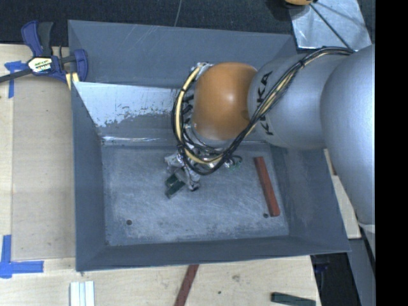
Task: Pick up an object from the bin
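The gripper (183, 173) is low over the floor of the grey metal bin (89, 190). A small dark object (173, 185) lies just beside it, on the near side. A reddish-brown stick (268, 186) lies well apart from it, toward the view's right. Whether the gripper is spread or pressed together, I cannot tell.

Reddish-brown bar (267, 186) at far right
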Controlling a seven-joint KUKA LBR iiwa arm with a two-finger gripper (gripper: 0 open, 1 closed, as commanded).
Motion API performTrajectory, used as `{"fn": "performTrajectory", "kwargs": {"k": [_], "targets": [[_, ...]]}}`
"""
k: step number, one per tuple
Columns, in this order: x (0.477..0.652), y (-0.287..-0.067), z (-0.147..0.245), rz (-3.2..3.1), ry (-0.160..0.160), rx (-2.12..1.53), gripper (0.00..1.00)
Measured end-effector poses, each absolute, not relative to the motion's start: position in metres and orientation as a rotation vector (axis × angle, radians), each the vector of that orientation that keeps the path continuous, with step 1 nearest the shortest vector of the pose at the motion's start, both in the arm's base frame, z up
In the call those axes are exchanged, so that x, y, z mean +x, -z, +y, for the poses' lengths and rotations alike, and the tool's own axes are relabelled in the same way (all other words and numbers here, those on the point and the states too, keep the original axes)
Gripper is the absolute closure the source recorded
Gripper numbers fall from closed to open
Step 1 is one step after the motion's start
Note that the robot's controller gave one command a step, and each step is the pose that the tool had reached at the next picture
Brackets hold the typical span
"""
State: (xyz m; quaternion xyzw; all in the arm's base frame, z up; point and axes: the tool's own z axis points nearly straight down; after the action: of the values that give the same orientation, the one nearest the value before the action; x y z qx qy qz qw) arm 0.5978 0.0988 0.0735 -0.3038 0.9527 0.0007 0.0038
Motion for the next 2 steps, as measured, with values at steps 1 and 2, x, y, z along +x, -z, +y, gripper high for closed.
{"fn": "performTrajectory", "kwargs": {"k": [1, 2], "targets": [[0.594, -0.123, 0.107, 2.998, -0.002, -0.947, 1.00], [0.613, -0.151, 0.109, 2.991, 0.001, -0.922, 1.00]]}}
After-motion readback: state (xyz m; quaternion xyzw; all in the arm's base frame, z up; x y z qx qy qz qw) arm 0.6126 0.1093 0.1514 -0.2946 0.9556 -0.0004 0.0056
